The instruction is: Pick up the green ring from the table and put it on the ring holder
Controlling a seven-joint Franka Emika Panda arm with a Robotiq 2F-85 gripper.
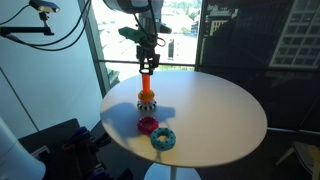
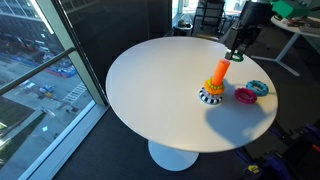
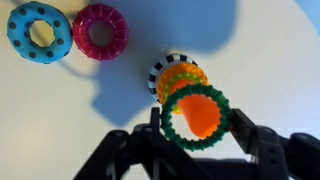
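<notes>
My gripper (image 3: 196, 128) is shut on the green ring (image 3: 167, 118), a thin dark-green toothed ring, and holds it right above the top of the ring holder. The orange peg (image 3: 197, 113) shows through the ring's open centre in the wrist view. In both exterior views the gripper (image 1: 148, 59) (image 2: 236, 54) hangs just above the peg tip of the ring holder (image 1: 147, 88) (image 2: 216, 79), which stands upright on the white round table (image 1: 215, 115) with an orange and a yellow toothed ring at its foot (image 2: 210, 96).
A red toothed ring (image 3: 100, 32) (image 1: 148, 125) (image 2: 245, 96) and a light-blue ring (image 3: 39, 32) (image 1: 163, 140) (image 2: 259, 88) lie on the table beside the holder. Windows and office furniture stand beyond the table.
</notes>
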